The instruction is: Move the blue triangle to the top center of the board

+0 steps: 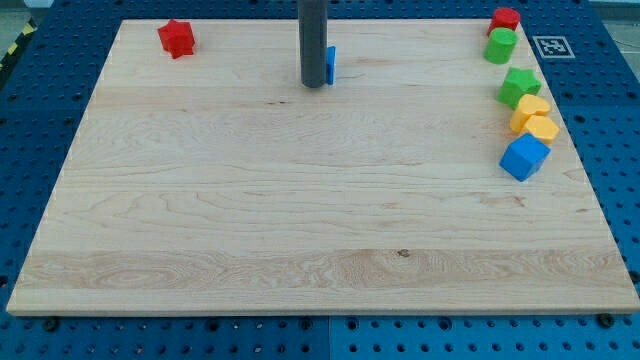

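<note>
The blue triangle (330, 64) sits near the top centre of the wooden board (300, 200), mostly hidden behind the dark rod. Only its right edge shows. My tip (314, 85) rests on the board just left of and in front of the blue triangle, touching or nearly touching it.
A red star (176, 38) lies at the top left. Along the right edge, from the top: a red block (505, 18), a green cylinder (500, 46), a green star-like block (519, 87), two yellow-orange blocks (531, 108) (541, 128) and a blue cube (524, 157).
</note>
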